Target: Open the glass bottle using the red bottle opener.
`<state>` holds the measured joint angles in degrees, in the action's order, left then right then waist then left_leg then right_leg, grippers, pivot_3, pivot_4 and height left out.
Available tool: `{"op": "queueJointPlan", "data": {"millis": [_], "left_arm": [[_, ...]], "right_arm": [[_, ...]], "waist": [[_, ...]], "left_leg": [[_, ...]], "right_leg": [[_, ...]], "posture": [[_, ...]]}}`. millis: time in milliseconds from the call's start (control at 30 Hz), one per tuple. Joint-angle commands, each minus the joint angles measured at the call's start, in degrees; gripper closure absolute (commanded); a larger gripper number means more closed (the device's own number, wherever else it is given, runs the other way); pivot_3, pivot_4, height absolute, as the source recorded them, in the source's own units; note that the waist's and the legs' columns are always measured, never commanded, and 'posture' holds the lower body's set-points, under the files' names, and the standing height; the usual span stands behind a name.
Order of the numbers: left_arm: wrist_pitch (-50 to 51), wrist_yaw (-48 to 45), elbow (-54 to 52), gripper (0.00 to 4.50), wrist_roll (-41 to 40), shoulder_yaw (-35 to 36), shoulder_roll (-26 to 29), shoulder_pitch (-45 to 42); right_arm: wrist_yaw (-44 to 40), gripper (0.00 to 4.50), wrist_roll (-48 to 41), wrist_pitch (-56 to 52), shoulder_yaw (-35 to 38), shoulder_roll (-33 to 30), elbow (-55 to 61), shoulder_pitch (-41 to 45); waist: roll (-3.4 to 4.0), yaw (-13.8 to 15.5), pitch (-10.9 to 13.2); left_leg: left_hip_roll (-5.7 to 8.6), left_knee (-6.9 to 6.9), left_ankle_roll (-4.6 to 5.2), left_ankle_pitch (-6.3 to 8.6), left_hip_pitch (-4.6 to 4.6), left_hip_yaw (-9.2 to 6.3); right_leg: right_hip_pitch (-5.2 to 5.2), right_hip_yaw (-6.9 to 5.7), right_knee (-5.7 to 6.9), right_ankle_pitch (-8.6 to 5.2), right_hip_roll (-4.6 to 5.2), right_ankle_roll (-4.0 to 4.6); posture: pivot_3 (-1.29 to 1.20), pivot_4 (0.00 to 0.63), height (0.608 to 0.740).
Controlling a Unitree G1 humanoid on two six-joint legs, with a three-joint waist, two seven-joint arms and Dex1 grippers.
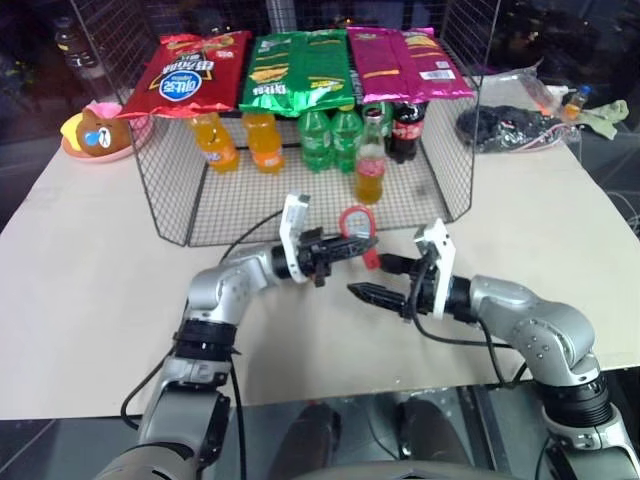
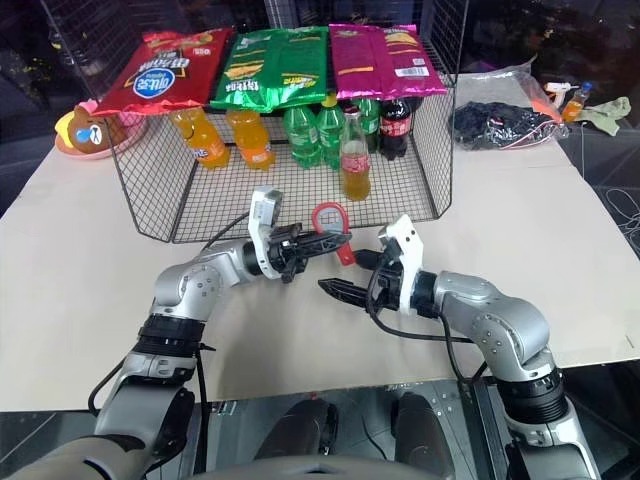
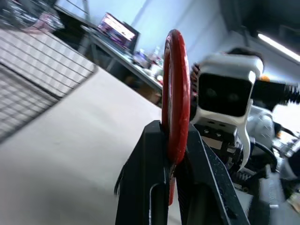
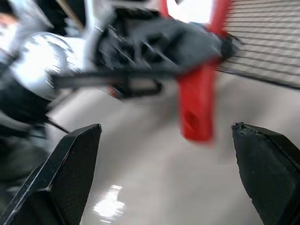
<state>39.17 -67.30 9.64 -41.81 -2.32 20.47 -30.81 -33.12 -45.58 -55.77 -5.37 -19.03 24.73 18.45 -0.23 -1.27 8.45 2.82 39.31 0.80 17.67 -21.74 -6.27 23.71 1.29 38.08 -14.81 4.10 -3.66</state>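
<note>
Clamping the red bottle opener (image 1: 357, 228) between its clenched fingers, the left end effector (image 1: 345, 246) is hanging above the counter (image 1: 90, 300), the opener's loop head standing up and its short handle pointing down. Facing it from just beside, the right end effector (image 1: 385, 280) is spreading its fingers wide with nothing between them, the opener's handle sitting near its fingertips. Behind both, the glass bottle (image 1: 370, 165) is standing upright inside the wire basket (image 1: 160, 205), in front of the green bottles (image 1: 330, 135).
</note>
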Motion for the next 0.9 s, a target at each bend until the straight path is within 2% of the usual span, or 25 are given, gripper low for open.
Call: {"op": "queueJointPlan", "data": {"millis": [33, 133, 167, 400, 800, 900], "left_arm": [[-0.67, -0.77, -1.64, 4.48, -0.09, 0.2, -0.8, -0.7], [-0.84, -0.72, -1.69, 4.5, 0.08, 0.3, -1.3, -0.55], [-0.92, -0.76, -1.72, 4.5, 0.15, 0.31, -1.39, -0.43], [0.12, -1.07, -1.35, 4.5, -0.55, 1.24, -1.76, -0.13], [0.62, 1.05, -0.72, 4.5, -2.64, 4.15, -3.51, -0.6], [0.32, 1.37, -0.58, 3.43, -2.6, 4.8, -3.61, -0.69]], "right_arm": [[1.5, 0.0, -5.65, -2.69, 3.18, 1.77, 0.85, 2.15], [2.36, 0.81, -7.48, -3.58, 4.27, 2.58, 0.22, 2.71], [2.55, 1.38, -7.93, -3.82, 4.47, 2.62, 0.13, 2.77], [0.07, 4.48, -7.43, -5.03, 2.73, -0.9, 0.84, 1.49], [-1.56, 4.48, -6.14, -4.57, 0.15, -3.65, 0.48, 0.73], [-0.91, 4.5, -5.68, -4.15, 0.56, -3.32, -0.36, 0.84]], "waist": [[0.0, 0.06, 0.0], [0.0, 0.22, 0.0], [0.0, 0.24, 0.0], [0.0, 0.14, 0.0], [0.0, 0.14, 0.0], [0.0, 0.11, 0.0]], "left_leg": [[0.0, 0.01, 0.0, 0.0, 0.0, 0.0], [0.01, 0.0, 0.0, 0.0, 0.0, 0.0], [0.01, 0.0, 0.0, 0.0, 0.0, 0.0], [0.02, 0.0, 0.0, 0.0, -0.01, 0.0], [0.01, 0.0, 0.01, 0.0, -0.01, 0.01], [0.01, 0.0, 0.01, 0.0, -0.01, 0.01]], "right_leg": [[0.0, 0.0, 0.0, 0.0, 0.0, 0.0], [0.0, 0.0, 0.0, 0.0, 0.01, 0.0], [0.0, -0.01, 0.0, 0.0, 0.01, 0.0], [0.01, 0.0, 0.0, 0.0, 0.01, 0.0], [0.0, 0.01, 0.0, 0.0, 0.01, 0.0], [0.0, 0.0, 0.0, 0.0, 0.01, 0.0]], "posture": [[0.0, 0.15, 0.74], [0.0, 0.15, 0.74], [0.0, 0.15, 0.74], [0.0, 0.15, 0.74], [0.0, 0.15, 0.74], [0.0, 0.15, 0.74]]}}
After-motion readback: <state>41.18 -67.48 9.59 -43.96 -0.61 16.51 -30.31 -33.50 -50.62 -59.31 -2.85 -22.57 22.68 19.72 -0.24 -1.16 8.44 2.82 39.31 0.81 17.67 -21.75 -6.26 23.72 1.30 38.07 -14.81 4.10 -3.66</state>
